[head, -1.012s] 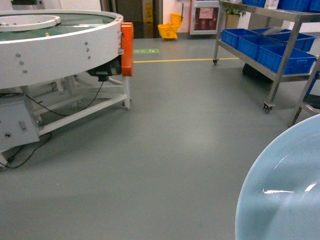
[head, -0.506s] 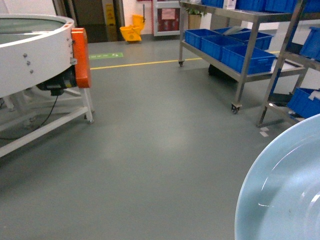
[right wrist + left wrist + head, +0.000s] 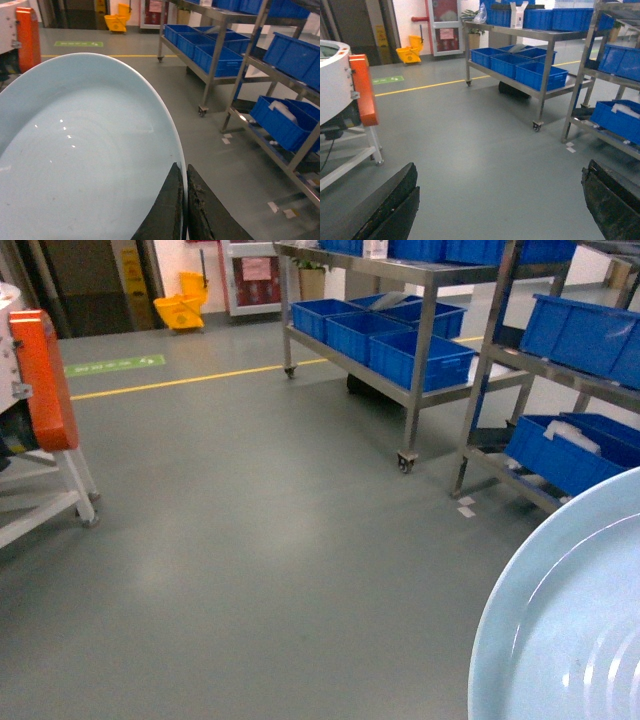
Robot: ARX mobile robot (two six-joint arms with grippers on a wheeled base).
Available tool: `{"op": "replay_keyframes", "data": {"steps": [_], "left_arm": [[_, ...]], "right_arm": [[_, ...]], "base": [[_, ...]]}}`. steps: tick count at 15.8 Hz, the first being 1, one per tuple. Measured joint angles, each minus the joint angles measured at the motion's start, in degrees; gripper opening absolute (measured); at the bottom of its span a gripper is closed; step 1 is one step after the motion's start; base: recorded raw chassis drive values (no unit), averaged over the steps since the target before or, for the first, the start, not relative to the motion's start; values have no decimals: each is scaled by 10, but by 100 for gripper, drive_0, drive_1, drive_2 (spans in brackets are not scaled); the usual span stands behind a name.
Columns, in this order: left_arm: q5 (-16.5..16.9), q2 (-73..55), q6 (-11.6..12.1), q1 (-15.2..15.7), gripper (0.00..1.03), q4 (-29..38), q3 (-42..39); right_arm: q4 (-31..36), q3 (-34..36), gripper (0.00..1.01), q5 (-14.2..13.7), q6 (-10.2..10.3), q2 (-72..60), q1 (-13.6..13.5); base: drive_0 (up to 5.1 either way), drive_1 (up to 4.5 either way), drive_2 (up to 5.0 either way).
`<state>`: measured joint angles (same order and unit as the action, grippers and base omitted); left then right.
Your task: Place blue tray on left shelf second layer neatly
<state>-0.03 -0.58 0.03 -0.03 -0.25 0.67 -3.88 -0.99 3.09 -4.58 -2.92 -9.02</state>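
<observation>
Left gripper (image 3: pixel 500 210) is hanging open over bare grey floor (image 3: pixel 260 540), jaws spread wide, holding nothing. Taking the left shelf (image 3: pixel 415 390) as landmark: orange panel (image 3: pixel 42 380) of a white machine (image 3: pixel 330 80) is sitting well to its left, a yellow mop bucket (image 3: pixel 180 310) is standing beyond its far left end by the wall, and a yellow floor line (image 3: pixel 190 380) is running toward its wheeled foot. Blue crates (image 3: pixel 385 335) are resting on its lower tier. Blue tray (image 3: pixel 80 150) is sitting well apart from it, nearer the camera and right, pinched at the rim by the right gripper (image 3: pixel 184 210), jaws closed on the edge. Second rack (image 3: pixel 570 410) is standing just right of the shelf.
</observation>
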Motion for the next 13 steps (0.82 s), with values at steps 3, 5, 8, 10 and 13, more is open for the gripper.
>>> {"op": "replay_keyframes", "data": {"steps": [3,5,8,10,13], "left_arm": [[0,0,0,0,98,1,0],[0,0,0,0,98,-1,0],[0,0,0,0,98,0,0],[0,0,0,0,98,1,0],[0,0,0,0,98,0,0]], "right_arm": [[0,0,2,0,0,0,0],[0,0,2,0,0,0,0],[0,0,2,0,0,0,0],[0,0,2,1,0,0,0],[0,0,2,0,0,0,0]], "base": [[-152,281,-585],[-160,273,-593],[-158,275,-592],[-156,277,-589],[-161,272,-594]]}}
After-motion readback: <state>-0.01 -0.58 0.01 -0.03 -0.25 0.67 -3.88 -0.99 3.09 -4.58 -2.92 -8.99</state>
